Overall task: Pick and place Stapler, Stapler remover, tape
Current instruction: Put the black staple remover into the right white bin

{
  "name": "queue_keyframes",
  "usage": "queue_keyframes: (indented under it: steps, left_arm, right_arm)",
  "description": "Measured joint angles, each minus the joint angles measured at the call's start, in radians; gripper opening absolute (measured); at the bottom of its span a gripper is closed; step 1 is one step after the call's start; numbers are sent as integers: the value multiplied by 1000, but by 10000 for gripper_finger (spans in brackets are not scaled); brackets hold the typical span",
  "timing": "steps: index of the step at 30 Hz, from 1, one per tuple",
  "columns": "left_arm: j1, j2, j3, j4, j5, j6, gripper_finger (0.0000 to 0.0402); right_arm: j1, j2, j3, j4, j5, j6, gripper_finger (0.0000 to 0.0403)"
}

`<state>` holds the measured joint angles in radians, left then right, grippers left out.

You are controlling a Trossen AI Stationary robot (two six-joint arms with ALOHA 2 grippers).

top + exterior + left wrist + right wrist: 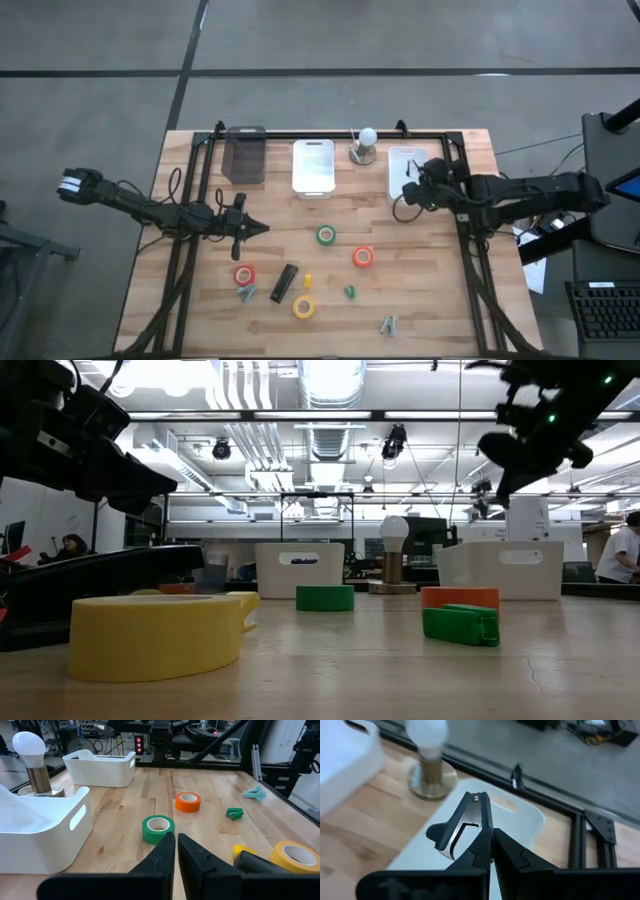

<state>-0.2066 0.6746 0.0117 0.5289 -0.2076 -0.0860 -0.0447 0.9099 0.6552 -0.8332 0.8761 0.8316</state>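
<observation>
The black stapler lies flat on the table near its front, between the red tape and the yellow tape. The green tape and orange-red tape lie flat farther in. My left gripper hovers shut left of the green tape and touches nothing. My right gripper is raised over the right white bin, shut on a black staple remover. Two light-blue clips lie near the front edge. My right gripper pinches the black staple remover by the jaw end of one arm between the two fingers. The remover points forward past the fingertips, its hinge end leading. It is lifted clear and hangs above the white bin.
A dark clear bin, a middle white bin and a bulb lamp stand along the far edge. A small yellow piece and a green clip lie among the tapes. A black frame borders the table.
</observation>
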Motion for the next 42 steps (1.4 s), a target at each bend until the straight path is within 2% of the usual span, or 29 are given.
queue_keyframes:
  steps: [9,13,22,34,42]
  left_arm:
    - [0,0,0,0,0,0,23]
    - [0,0,0,0,0,0,23]
    - [0,0,0,0,0,0,23]
    - [0,0,0,0,0,0,23]
    - [0,0,0,0,0,0,23]
  right_arm:
    - [-211,81,-27,134,-134,-230,8]
    - [-304,126,-27,178,-229,-323,8]
    - [-444,255,-27,299,-327,-484,8]
    - [-486,418,-27,324,-334,-518,8]
    - [-486,445,-26,355,-323,-522,8]
